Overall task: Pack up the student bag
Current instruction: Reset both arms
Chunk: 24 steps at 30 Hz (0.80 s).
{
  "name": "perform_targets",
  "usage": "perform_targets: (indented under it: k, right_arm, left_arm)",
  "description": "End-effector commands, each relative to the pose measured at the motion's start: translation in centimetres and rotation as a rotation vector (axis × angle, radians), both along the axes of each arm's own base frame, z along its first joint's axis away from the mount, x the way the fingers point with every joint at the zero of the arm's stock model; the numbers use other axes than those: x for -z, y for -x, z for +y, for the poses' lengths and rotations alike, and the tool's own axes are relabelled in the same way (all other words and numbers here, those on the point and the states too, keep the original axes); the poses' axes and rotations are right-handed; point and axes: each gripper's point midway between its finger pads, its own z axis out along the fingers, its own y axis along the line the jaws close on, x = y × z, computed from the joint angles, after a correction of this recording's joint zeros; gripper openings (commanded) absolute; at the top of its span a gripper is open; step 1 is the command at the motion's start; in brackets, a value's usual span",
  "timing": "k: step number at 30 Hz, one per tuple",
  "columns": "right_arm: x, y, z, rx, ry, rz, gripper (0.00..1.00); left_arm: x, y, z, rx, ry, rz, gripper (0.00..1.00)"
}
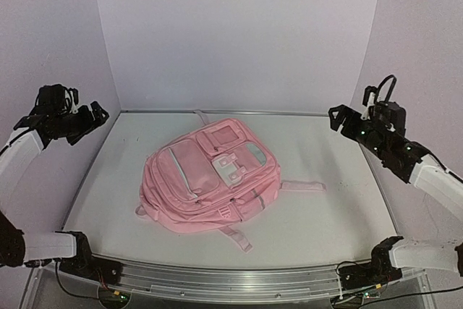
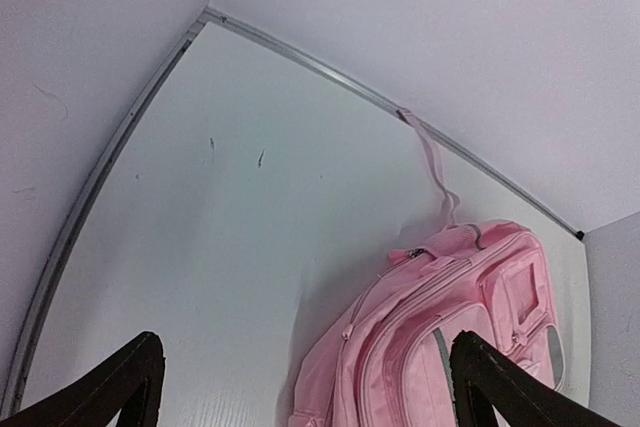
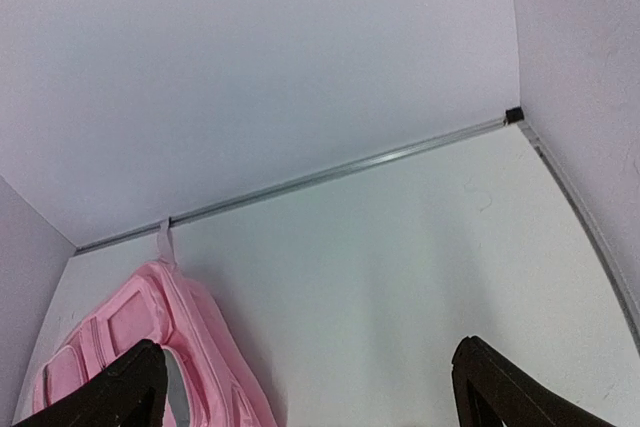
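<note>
On the white table [image 1: 325,215] the student bag [image 1: 210,182] lies flat with its pockets up at the centre of the top view, while the left gripper [image 1: 100,114] at mid-left and the right gripper [image 1: 336,116] at mid-right hang raised, each spread wide and holding nothing, clear of the bag.

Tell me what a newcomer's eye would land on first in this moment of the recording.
The pink student bag dominates: it lies flat, front pockets up, in the middle of the white table, with one strap trailing toward the rear edge. Both arms are raised out at the sides, well clear of it, with the left gripper and the right gripper open and holding nothing.
</note>
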Motion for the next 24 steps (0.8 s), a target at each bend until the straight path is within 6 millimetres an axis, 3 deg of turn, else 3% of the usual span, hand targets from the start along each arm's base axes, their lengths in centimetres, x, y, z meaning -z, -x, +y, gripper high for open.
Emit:
perform_targets:
  k: [1,3,7,9,12,24]
  right_arm:
    - [-3.2,2.5,-3.3,0.105,0.098,-0.125,0.98]
    - [-4.4,3.9,-4.1,0.119,0.108,-0.18,0.98]
    - [-5.0,6.0,-5.2,0.143,0.09,-0.268,0.98]
    - [-4.0,6.4,-5.7,0.164,0.08,-0.27,0.98]
    - [-2.5,6.7,-6.0,0.173,0.087,-0.262,0.98]
    - [-2.3,7.7,-6.3,0.171,0.074,-0.29,0.98]
  left_arm:
    - [-5.6,2.2,0.2,0.049,-0.152,-0.182,1.0]
    - [-6.5,3.5,0.4,0.047,-0.213,-0.241,1.0]
    - [-5.3,5.6,1.6,-0.011,-0.276,-0.275,1.0]
    - [-4.3,6.3,1.9,-0.032,-0.282,-0.281,1.0]
    - [-4.6,7.0,2.6,-0.073,-0.3,-0.295,1.0]
    - [-4.2,6.7,2.2,-0.057,-0.276,-0.285,1.0]
